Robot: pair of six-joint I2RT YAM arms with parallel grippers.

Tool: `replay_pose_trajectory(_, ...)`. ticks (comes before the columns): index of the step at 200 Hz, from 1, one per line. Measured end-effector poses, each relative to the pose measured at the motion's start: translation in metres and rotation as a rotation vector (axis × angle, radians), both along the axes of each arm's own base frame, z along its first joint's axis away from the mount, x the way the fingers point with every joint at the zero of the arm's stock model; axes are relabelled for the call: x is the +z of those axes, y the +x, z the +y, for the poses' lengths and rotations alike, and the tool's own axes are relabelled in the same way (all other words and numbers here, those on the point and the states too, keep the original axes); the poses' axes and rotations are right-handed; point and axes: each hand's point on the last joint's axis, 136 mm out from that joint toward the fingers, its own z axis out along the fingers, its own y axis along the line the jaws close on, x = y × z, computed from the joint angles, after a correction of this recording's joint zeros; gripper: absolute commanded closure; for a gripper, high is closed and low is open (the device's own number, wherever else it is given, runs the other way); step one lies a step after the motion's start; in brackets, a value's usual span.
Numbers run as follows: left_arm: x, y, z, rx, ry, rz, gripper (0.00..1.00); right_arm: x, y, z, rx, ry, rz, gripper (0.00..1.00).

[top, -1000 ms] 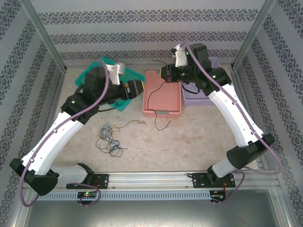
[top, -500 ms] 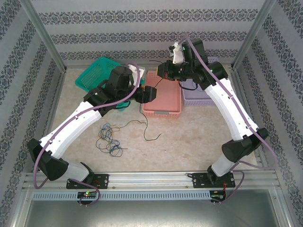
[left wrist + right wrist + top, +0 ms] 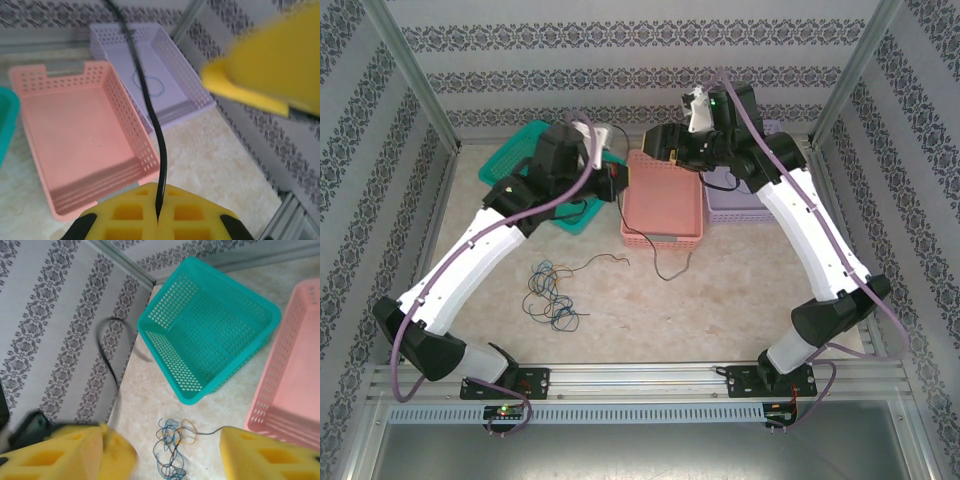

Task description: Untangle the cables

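My left gripper [image 3: 159, 216] is shut on a black cable [image 3: 150, 105], which runs up from between its yellow pads over the pink basket [image 3: 75, 135]. From above, that gripper [image 3: 617, 184] hovers at the pink basket's [image 3: 663, 238] left rim. The cable's loose end [image 3: 659, 264] curls on the table in front of the basket. My right gripper [image 3: 658, 144] stands open above the basket's far end. In the right wrist view its fingers [image 3: 265, 455] are wide apart, with a blurred stretch of black cable [image 3: 106, 356] beside the left one. A tangle of blue, black and pale cables [image 3: 548, 296] lies on the table.
A teal basket [image 3: 520, 150] sits at the back left, partly under the left arm. A purple basket [image 3: 175, 65] at the back right holds a thin blue cable loop [image 3: 150, 85]. Patterned walls and metal posts [image 3: 415, 80] close in the sides.
The left gripper came to the pink basket and shut on the black cable. The right gripper opened and let it go. The cable's loose end shifted right on the table.
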Motion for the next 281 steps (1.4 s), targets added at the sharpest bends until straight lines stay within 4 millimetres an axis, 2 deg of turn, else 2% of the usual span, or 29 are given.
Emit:
replay_pose_trajectory(18, 0.016, 0.022, 0.025, 0.071, -0.031, -0.009, 1.00, 0.016, -0.006, -0.018, -0.052, 0.010, -0.052, 0.29)
replay_pose_trajectory(36, 0.023, 0.044, 0.049, 0.132, -0.052, 0.003, 1.00, 0.035, -0.018, -0.042, -0.113, 0.026, -0.121, 0.28)
replay_pose_trajectory(55, 0.017, 0.071, 0.075, 0.204, -0.068, 0.038, 1.00, 0.050, -0.035, -0.064, -0.167, 0.038, -0.184, 0.28)
replay_pose_trajectory(67, 0.007, 0.091, 0.096, 0.260, -0.076, 0.070, 1.00, 0.054, -0.048, -0.073, -0.183, 0.049, -0.207, 0.28)
replay_pose_trajectory(94, -0.015, 0.138, 0.142, 0.378, -0.081, 0.120, 1.00, 0.040, -0.068, -0.081, -0.191, 0.059, -0.194, 0.29)
replay_pose_trajectory(120, -0.019, 0.184, 0.185, 0.471, -0.050, 0.096, 1.00, 0.014, -0.074, -0.084, -0.200, 0.044, -0.137, 0.29)
replay_pose_trajectory(144, -0.025, 0.210, 0.214, 0.534, -0.014, 0.075, 1.00, 0.002, -0.077, -0.086, -0.209, 0.036, -0.110, 0.29)
replay_pose_trajectory(165, -0.051, 0.223, 0.229, 0.568, 0.016, 0.115, 1.00, 0.001, -0.081, -0.089, -0.217, 0.034, -0.110, 0.29)
replay_pose_trajectory(178, -0.078, 0.230, 0.231, 0.573, 0.033, 0.170, 1.00, 0.003, -0.084, -0.091, -0.221, 0.036, -0.116, 0.28)
replay_pose_trajectory(190, -0.110, 0.233, 0.231, 0.574, 0.048, 0.242, 1.00, 0.004, -0.086, -0.093, -0.224, 0.036, -0.119, 0.28)
replay_pose_trajectory(215, -0.181, 0.220, 0.229, 0.578, 0.072, 0.424, 1.00, 0.001, -0.087, -0.093, -0.228, 0.036, -0.111, 0.29)
replay_pose_trajectory(224, -0.198, 0.212, 0.228, 0.577, 0.078, 0.483, 1.00, -0.003, -0.087, -0.093, -0.231, 0.036, -0.100, 0.29)
replay_pose_trajectory(233, -0.211, 0.205, 0.227, 0.573, 0.081, 0.531, 0.90, -0.007, -0.086, -0.093, -0.233, 0.034, -0.088, 0.29)
replay_pose_trajectory(247, -0.219, 0.198, 0.226, 0.571, 0.084, 0.572, 0.61, -0.014, -0.084, -0.092, -0.235, 0.029, -0.066, 0.29)
replay_pose_trajectory(256, -0.219, 0.195, 0.225, 0.568, 0.089, 0.590, 0.46, -0.018, -0.081, -0.091, -0.235, 0.024, -0.056, 0.29)
replay_pose_trajectory(281, -0.207, 0.193, 0.225, 0.578, 0.079, 0.603, 0.22, -0.024, -0.077, -0.088, -0.234, 0.016, -0.038, 0.29)
